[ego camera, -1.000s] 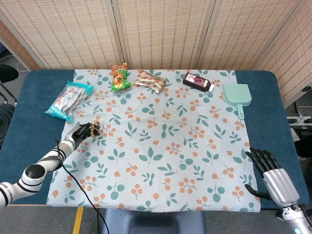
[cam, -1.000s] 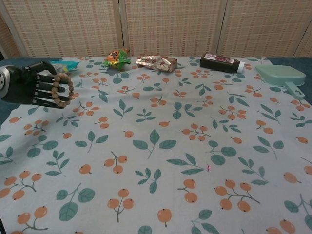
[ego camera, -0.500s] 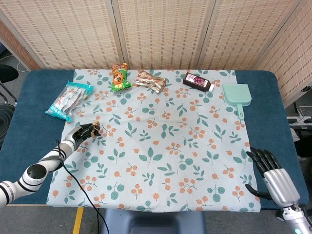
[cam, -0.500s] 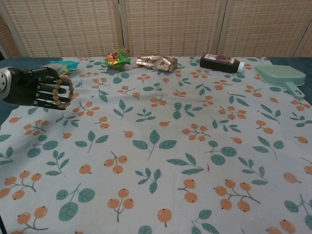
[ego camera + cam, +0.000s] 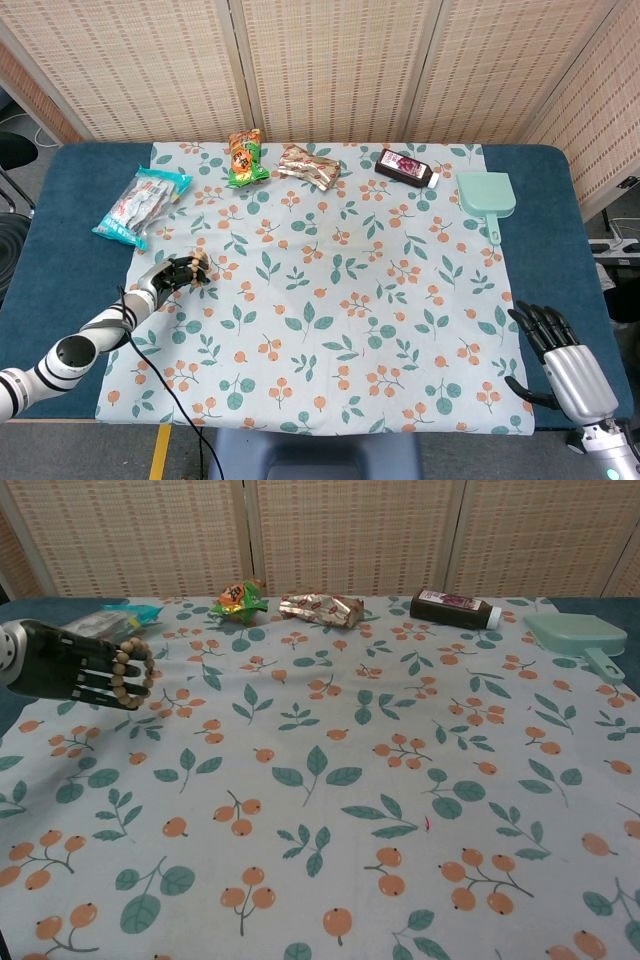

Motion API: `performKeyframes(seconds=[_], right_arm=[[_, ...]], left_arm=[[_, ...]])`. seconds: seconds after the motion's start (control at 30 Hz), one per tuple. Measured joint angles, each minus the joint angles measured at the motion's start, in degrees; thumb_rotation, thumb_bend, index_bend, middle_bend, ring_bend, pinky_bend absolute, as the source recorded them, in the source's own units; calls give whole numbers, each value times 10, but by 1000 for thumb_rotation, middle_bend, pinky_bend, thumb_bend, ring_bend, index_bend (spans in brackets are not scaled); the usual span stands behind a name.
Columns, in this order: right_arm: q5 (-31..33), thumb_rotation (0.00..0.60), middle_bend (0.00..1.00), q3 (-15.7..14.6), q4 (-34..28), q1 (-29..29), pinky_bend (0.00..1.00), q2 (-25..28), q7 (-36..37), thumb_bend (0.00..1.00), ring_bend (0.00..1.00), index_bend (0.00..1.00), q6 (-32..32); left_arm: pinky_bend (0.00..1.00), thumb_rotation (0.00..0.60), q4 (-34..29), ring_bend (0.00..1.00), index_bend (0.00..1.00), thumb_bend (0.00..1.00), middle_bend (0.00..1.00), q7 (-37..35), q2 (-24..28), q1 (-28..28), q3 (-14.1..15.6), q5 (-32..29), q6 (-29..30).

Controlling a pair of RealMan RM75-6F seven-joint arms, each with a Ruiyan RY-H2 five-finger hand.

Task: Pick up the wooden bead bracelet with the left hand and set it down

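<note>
The wooden bead bracelet (image 5: pixel 134 672) is a ring of tan beads looped over the fingers of my left hand (image 5: pixel 75 667), which holds it just above the floral cloth at the left side. From the head view the same left hand (image 5: pixel 175 273) and bracelet (image 5: pixel 197 267) appear near the cloth's left edge. My right hand (image 5: pixel 563 360) hangs off the table's front right corner, fingers apart, holding nothing; the chest view does not show it.
A floral cloth (image 5: pixel 330 290) covers the blue table (image 5: pixel 60 230). A blue snack bag (image 5: pixel 140 205) lies behind my left hand. Along the back lie a green packet (image 5: pixel 245 158), a brown packet (image 5: pixel 308 166), a dark bottle (image 5: pixel 406 168) and a mint dustpan (image 5: pixel 487 195).
My left hand has sunk slightly and shifted a little toward the cloth, the bracelet still on its fingers. The right hand has barely moved.
</note>
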Motion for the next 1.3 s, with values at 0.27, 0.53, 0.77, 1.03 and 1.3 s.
performKeyframes(seconds=[0.27, 0.53, 0.77, 1.03, 1.3], right_arm=[[0, 559, 0, -1, 0, 0, 0, 0, 0, 151, 0, 0, -3], [0, 559, 0, -1, -2, 0, 0, 1, -1, 151, 0, 0, -3], [0, 559, 0, 0, -2, -1, 0, 2, 1, 151, 0, 0, 1], [-2, 558, 0, 0, -1, -1, 0, 2, 3, 151, 0, 0, 2], [-4, 558, 0, -1, -2, -2, 0, 3, 3, 151, 0, 0, 2]], left_arm=[[123, 223, -5, 348, 487, 582, 579, -17, -8, 18, -18, 42, 10], [119, 34, -4, 348, 490, 542, 581, -38, -13, 28, -27, 64, 5], [120, 134, -4, 348, 500, 545, 591, -39, -10, 21, -16, 77, 2], [120, 341, -8, 348, 501, 546, 590, -42, -8, 15, -8, 89, 9], [120, 361, -8, 348, 500, 546, 592, -51, -7, 11, -2, 89, 13]])
